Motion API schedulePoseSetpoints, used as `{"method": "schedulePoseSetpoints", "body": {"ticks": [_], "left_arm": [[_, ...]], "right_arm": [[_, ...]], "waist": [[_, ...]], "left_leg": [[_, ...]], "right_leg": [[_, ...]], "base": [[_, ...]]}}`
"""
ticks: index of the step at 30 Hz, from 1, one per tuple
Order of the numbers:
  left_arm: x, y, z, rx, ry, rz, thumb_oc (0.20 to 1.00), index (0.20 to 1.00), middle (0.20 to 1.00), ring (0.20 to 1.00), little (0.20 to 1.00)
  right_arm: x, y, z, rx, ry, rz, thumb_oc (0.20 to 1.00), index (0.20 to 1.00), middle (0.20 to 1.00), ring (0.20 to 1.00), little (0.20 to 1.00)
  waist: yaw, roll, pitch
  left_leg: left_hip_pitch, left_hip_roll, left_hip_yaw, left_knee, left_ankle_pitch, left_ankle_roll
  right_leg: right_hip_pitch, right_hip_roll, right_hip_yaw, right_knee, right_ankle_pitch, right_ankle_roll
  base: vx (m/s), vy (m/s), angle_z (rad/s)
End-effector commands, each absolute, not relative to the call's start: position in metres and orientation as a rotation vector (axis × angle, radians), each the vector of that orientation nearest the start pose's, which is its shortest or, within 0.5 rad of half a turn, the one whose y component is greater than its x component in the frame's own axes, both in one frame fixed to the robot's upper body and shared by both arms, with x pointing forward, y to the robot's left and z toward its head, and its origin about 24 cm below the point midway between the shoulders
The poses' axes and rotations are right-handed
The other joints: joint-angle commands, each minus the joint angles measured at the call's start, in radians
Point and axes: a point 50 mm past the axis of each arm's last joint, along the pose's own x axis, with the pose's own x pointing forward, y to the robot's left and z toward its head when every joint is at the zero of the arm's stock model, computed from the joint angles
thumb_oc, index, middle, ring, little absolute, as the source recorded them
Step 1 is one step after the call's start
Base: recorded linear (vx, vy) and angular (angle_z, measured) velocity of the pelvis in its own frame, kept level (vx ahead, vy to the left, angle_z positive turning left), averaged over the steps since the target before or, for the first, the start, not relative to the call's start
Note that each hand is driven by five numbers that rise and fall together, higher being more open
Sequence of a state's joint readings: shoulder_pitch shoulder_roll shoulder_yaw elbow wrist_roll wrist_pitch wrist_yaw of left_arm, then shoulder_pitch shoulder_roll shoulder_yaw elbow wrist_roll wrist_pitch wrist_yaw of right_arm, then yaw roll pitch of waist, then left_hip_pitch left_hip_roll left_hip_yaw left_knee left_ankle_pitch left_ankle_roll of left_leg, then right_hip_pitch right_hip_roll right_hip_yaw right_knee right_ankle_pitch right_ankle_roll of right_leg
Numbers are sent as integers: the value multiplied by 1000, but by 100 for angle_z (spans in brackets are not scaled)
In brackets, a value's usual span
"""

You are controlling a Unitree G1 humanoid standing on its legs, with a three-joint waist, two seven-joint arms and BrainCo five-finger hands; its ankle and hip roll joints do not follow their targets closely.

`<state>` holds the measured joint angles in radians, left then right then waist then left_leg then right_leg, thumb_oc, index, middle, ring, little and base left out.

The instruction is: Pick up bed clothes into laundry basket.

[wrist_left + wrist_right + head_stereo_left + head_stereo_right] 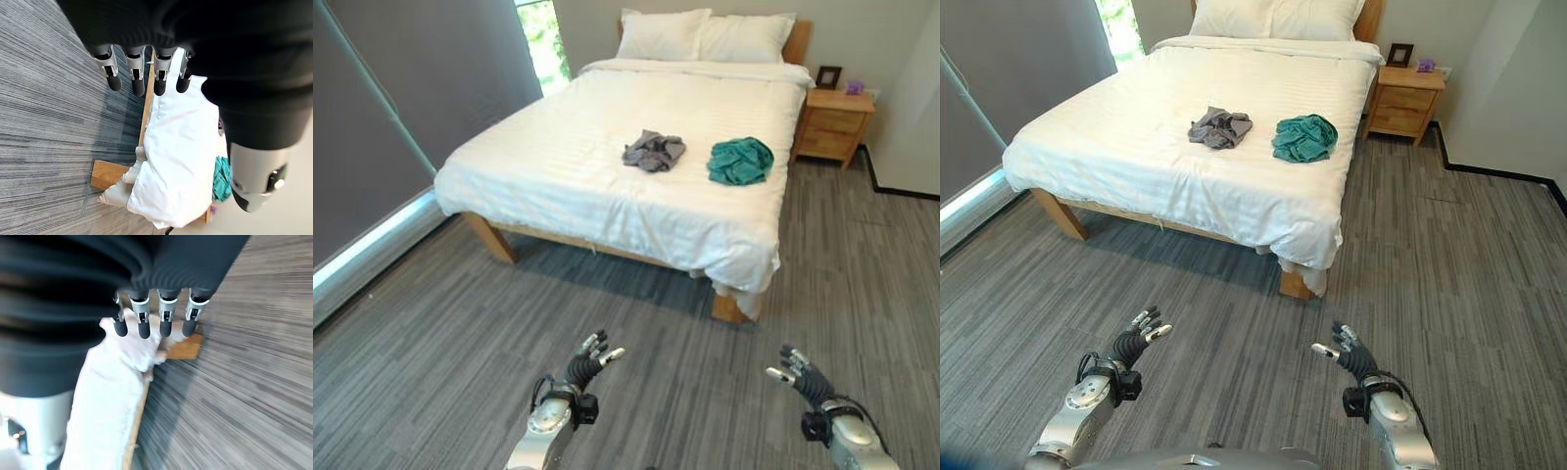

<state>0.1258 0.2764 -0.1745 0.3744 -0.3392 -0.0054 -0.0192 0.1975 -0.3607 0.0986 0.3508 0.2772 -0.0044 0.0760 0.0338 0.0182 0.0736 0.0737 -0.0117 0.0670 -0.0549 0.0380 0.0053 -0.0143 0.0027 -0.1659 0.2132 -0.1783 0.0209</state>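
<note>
grey striped carpet is spread across the whole room, and a wooden bed with a white cover is seen standing ahead, well apart from both hands. two white pillows are laid side by side at the headboard. on the cover, toward the foot half of the bed, a crumpled grey garment is spotted, and just beside it, on the robot's right, a bunched teal garment is lying; the two are near each other but not touching. a wooden nightstand is placed against the wall by the head of the bed, with a small dark picture frame and a little purple object on top. a window with green outside is seen at the far left, next to a grey blind.

down low over the carpet, the left hand is held out with fingers straight and loosely spread, nothing in it. the right hand is likewise stretched forward, fingers relaxed and apart, nothing carried. in the wrist views each row of fingers is shown extended toward the bed's corner leg and the hanging white cover.
</note>
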Motion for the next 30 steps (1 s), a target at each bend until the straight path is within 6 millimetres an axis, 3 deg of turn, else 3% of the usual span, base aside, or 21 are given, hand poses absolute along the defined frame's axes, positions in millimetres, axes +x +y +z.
{"method": "schedulePoseSetpoints", "body": {"ticks": [1, 5, 7, 9, 11, 12, 13, 15, 18, 19, 21, 23, 24, 26, 27, 28, 29, 30], "left_arm": [[207, 209, -51, -21, 419, 32, 1000, 1000, 1000, 1000, 1000], [212, 218, -45, 20, 391, 66, 1000, 1000, 1000, 1000, 1000], [220, 224, -37, 26, 356, 109, 1000, 1000, 1000, 1000, 1000], [226, 229, -31, 35, 332, 135, 1000, 1000, 1000, 1000, 1000], [230, 231, -26, 52, 317, 142, 1000, 1000, 1000, 1000, 1000], [230, 231, -26, 52, 316, 142, 1000, 1000, 1000, 1000, 1000], [233, 233, -24, 63, 309, 146, 1000, 1000, 1000, 1000, 1000], [234, 233, -22, 100, 308, 137, 1000, 1000, 1000, 1000, 1000], [233, 233, -24, 90, 315, 148, 1000, 1000, 1000, 1000, 1000], [233, 229, -26, 58, 318, 143, 1000, 1000, 1000, 1000, 1000], [234, 228, -29, 79, 337, 125, 1000, 1000, 1000, 1000, 1000], [233, 227, -32, 114, 353, 108, 1000, 1000, 1000, 1000, 1000], [233, 226, -32, 116, 353, 99, 1000, 1000, 1000, 1000, 1000], [231, 220, -33, 114, 353, 76, 1000, 1000, 1000, 1000, 1000], [231, 220, -32, 114, 352, 76, 1000, 1000, 1000, 1000, 1000], [229, 217, -35, 103, 359, 60, 1000, 1000, 1000, 1000, 1000], [230, 211, -36, 60, 361, 56, 1000, 1000, 1000, 1000, 1000], [229, 208, -35, 6, 355, 55, 1000, 1000, 1000, 1000, 1000]], "right_arm": [[200, -217, -45, -87, 416, 71, 1000, 1000, 1000, 1000, 1000], [211, -217, -38, -84, 376, 53, 1000, 1000, 1000, 1000, 1000], [221, -215, -31, -76, 343, 43, 1000, 1000, 1000, 1000, 1000], [224, -214, -28, -83, 328, 46, 1000, 1000, 1000, 1000, 1000], [222, -214, -28, -82, 325, 46, 1000, 1000, 1000, 1000, 1000], [222, -214, -28, -82, 325, 46, 1000, 1000, 1000, 1000, 1000], [222, -210, -29, -73, 327, 50, 1000, 1000, 1000, 1000, 1000], [217, -205, -36, -7, 358, 41, 1000, 1000, 1000, 1000, 1000], [213, -204, -40, 64, 377, 23, 1000, 1000, 1000, 1000, 1000], [210, -206, -41, 107, 374, 4, 1000, 1000, 1000, 1000, 1000], [205, -209, -45, 105, 388, -7, 1000, 1000, 1000, 1000, 1000], [203, -210, -45, 104, 395, -15, 1000, 1000, 1000, 1000, 1000], [203, -211, -45, 99, 397, -16, 1000, 1000, 1000, 1000, 1000], [200, -214, -44, 79, 397, -7, 1000, 1000, 1000, 1000, 1000], [201, -214, -44, 79, 397, -6, 1000, 1000, 1000, 1000, 1000], [201, -216, -45, 63, 403, -1, 1000, 1000, 1000, 1000, 1000], [207, -220, -39, 43, 383, 1, 1000, 1000, 1000, 1000, 1000], [210, -221, -33, 62, 358, -8, 1000, 1000, 1000, 1000, 1000]], "waist": [[13, -56, 0], [19, -57, 18], [23, -54, 40], [24, -51, 64], [14, -50, 90], [15, -52, 89], [12, -47, 104], [-10, -28, 122], [-40, -24, 119], [-80, -28, 115], [-113, -42, 104], [-131, -32, 91], [-141, -25, 85], [-141, -8, 59], [-144, -12, 59], [-149, 0, 46], [-153, -5, 35], [-133, -24, 55]], "left_leg": [[22, -1, -33, -32, -10, -20], [12, -7, -14, -32, -13, -10], [5, -14, -5, -32, -19, 8], [3, -21, -10, -19, -29, 28], [-1, -31, -25, 8, -40, 50], [-4, -34, -24, 11, -42, 51], [-2, -35, -21, 20, -51, 66], [51, -24, -16, -5, -65, 74], [117, -22, -36, -30, -80, 59], [182, -24, -78, -32, -123, 39], [232, -27, -121, -32, -155, 20], [286, -5, -140, -32, -174, -3], [301, 5, -156, -32, -173, -9], [312, 43, -161, 18, -125, -31], [310, 39, -165, 18, -121, -31], [284, 53, -149, 126, -58, -64], [145, 75, -85, 482, 123, -138], [47, 59, -68, 665, 150, -145]], "right_leg": [[101, -101, -38, -281, 294, 94], [75, -112, -18, -261, 295, 104], [31, -126, 5, -188, 279, 109], [-26, -145, 15, -63, 278, 114], [-100, -159, 25, 113, 344, 122], [-106, -162, 28, 121, 340, 123], [-150, -181, 8, 223, 379, 127], [-261, -183, -12, 331, 398, 138], [-312, -153, -32, 231, 381, 133], [-339, -117, -58, 39, 392, 127], [-365, -84, -65, -132, 433, 133], [-388, -88, -149, -222, 486, 150], [-388, -89, -148, -206, 493, 147], [-340, -57, -120, -176, 467, 105], [-341, -62, -121, -177, 468, 105], [-309, -36, -113, -176, 457, 88], [-238, -41, -123, -168, 419, 47], [-181, -45, -106, -184, 393, 19]], "base": [[22, 53, -8], [-4, 88, -11], [-8, 145, -32], [12, 149, -23], [-9, 142, -22], [8, 159, -6], [46, 158, 10], [267, 199, -9], [392, 16, 1], [494, -95, 20], [607, -114, 54], [558, -79, 64], [508, -76, 6], [425, -75, 0], [359, -71, 53], [541, -181, 87], [717, -276, 76], [628, -323, 73]]}}
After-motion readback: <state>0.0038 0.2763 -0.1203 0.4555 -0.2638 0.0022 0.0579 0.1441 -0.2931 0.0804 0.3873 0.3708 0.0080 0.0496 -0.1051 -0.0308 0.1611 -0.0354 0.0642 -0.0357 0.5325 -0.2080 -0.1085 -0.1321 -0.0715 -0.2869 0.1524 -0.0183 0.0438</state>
